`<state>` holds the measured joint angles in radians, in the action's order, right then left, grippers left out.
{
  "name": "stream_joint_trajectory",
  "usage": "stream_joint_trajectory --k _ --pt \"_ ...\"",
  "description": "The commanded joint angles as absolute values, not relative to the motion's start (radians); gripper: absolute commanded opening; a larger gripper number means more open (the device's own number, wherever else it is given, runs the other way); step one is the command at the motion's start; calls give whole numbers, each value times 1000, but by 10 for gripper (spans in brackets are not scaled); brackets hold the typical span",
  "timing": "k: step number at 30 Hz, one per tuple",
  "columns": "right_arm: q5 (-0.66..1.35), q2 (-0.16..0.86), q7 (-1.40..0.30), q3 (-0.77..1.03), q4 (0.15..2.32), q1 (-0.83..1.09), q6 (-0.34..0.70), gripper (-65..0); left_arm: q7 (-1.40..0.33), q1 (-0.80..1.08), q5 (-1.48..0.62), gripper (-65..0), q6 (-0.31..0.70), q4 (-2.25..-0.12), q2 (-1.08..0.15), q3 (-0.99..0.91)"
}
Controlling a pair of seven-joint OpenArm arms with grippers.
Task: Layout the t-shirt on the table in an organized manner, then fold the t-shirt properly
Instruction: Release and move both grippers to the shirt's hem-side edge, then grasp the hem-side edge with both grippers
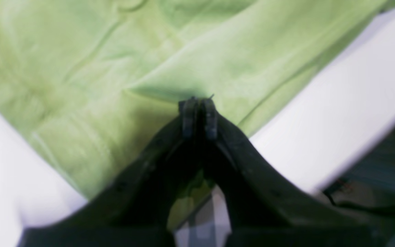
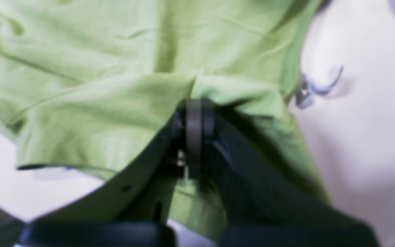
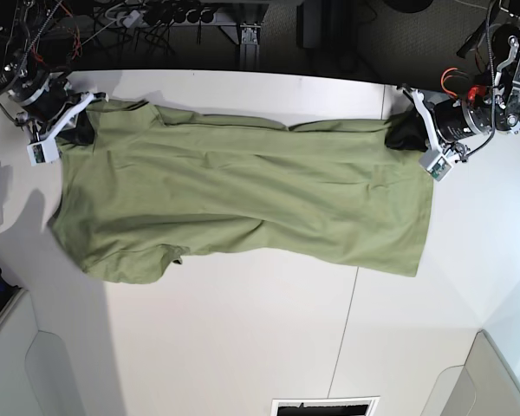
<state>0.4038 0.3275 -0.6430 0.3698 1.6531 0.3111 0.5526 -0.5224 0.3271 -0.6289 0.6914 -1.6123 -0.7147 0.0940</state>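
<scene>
The olive-green t-shirt lies stretched sideways across the far half of the white table. My left gripper is shut on the shirt's far right corner; in the left wrist view its fingertips pinch a fold of green cloth. My right gripper is shut on the shirt's far left corner; in the right wrist view the fingertips clamp bunched cloth. The shirt's far edge is pulled taut between both grippers. Its near edge sags, with a loose sleeve at the lower left.
A thin dark seam runs across the table on the right. Cables and dark equipment sit behind the table's far edge. Grey panels stand at the near corners. The table's edge drops off close to the left gripper.
</scene>
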Motion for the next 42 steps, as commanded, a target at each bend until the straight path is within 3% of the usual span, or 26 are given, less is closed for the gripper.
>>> stream_joint_trajectory --k 1,8,14,15,17,19,26,29,32,34,36,39,42 --pt "393 348 -667 376 1674 331 552 -650 -536 341 -624 -624 698 -1640 -733 90" --pt "443 349 -671 426 1694 349 550 -650 -543 360 -625 -607 698 -1681 -731 76" --pt "529 349 -677 506 1694 268 550 -650 -563 360 -710 -406 698 -1683 -732 -28" --pt "540 349 -680 518 1694 248 550 -595 -575 360 -743 -400 698 -1684 -732 -57" --pt "554 349 -682 535 1694 206 550 -489 -590 359 -803 -400 698 -1684 -732 -118" --pt "558 349 -681 538 1694 157 547 -432 -592 349 -855 -400 698 -1684 -732 -181" --pt "475 349 -639 537 1674 -36 471 -429 -559 196 -823 -400 698 -1663 -720 -243" --pt "429 349 -630 529 1602 -130 463 -434 -518 96 -753 -400 645 -1595 -712 -205" --pt "390 349 -616 519 1469 -225 464 -499 -489 -20 -710 -400 632 -1470 -701 -143" --pt "385 349 -602 517 1367 -279 469 -503 -484 -97 -709 -400 632 -1373 -693 -93" --pt "386 349 -601 517 1278 -323 492 -480 -470 -168 -709 -400 632 -1279 -683 -40" --pt "423 348 -602 516 1191 -362 540 -392 -471 -263 -709 -400 632 -1157 -651 21" --pt "450 348 -602 508 1166 -371 550 -385 -470 -325 -706 -400 633 -1084 -608 53"
